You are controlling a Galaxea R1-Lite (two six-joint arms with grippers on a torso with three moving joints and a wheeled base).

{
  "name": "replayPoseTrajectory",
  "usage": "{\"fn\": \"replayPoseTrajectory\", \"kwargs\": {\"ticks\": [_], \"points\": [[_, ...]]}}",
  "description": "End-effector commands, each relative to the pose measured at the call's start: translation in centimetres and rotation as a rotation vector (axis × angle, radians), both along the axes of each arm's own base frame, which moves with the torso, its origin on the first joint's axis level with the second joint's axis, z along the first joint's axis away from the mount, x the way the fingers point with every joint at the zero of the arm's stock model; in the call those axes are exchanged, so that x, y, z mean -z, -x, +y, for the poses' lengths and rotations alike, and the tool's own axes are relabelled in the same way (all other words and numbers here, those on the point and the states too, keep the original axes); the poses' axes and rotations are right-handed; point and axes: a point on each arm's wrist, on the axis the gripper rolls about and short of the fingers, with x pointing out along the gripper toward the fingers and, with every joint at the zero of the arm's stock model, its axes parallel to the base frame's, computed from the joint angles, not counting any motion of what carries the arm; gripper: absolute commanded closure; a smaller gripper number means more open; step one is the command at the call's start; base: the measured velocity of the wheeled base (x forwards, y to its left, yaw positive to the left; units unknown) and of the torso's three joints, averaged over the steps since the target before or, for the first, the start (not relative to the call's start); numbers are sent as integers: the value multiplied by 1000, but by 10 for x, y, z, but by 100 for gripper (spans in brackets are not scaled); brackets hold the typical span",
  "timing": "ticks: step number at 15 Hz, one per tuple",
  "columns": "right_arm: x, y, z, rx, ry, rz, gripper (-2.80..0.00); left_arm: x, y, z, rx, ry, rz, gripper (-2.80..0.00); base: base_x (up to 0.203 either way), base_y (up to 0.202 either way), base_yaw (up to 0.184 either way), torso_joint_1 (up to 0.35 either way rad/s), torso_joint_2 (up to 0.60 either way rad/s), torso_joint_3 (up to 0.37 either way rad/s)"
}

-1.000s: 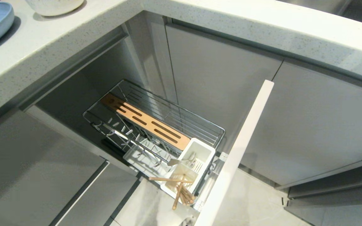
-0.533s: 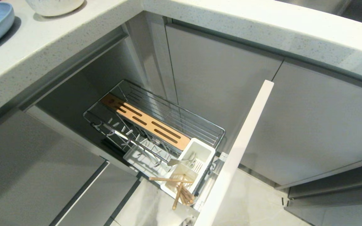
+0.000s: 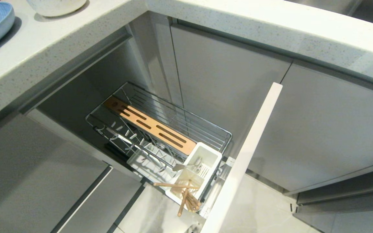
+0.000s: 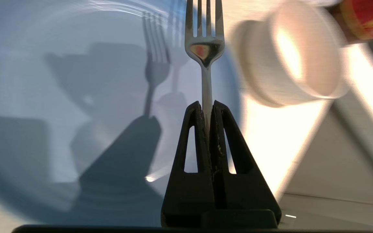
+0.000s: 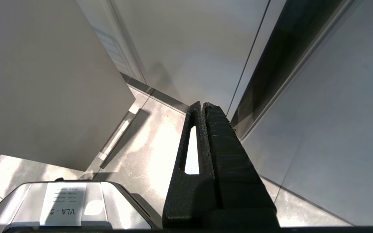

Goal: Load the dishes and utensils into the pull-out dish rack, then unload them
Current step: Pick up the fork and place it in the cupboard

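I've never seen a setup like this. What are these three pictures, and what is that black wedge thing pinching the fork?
They come from three cameras on one two-armed robot. The head view looks down at a kitchen corner: a stone counter and, below it, a pulled-out wire dish rack with a white utensil cup holding wooden chopsticks and a metal piece. The other two cameras sit on the wrists, behind each pincer. The black wedge is the left pincer, shut on the handle of a fork, above a light-blue plate with a white bowl next to it. The right pincer is shut, holds nothing and hangs near the floor beside the cabinets.
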Motion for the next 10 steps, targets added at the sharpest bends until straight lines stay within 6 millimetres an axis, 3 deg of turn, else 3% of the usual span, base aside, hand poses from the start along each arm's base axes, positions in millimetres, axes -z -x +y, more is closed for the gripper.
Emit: {"fn": "replayPoseTrajectory", "kwargs": {"ticks": [1,10], "points": [[0,0,0,-1,0,-3,0,-6,8,-22,95,55,-22,0,0,0,0,0,0,0],[0,0,0,0,0,-3,0,15,26,-100,636,111,71,0,0,0,0,0,0,0]]}}
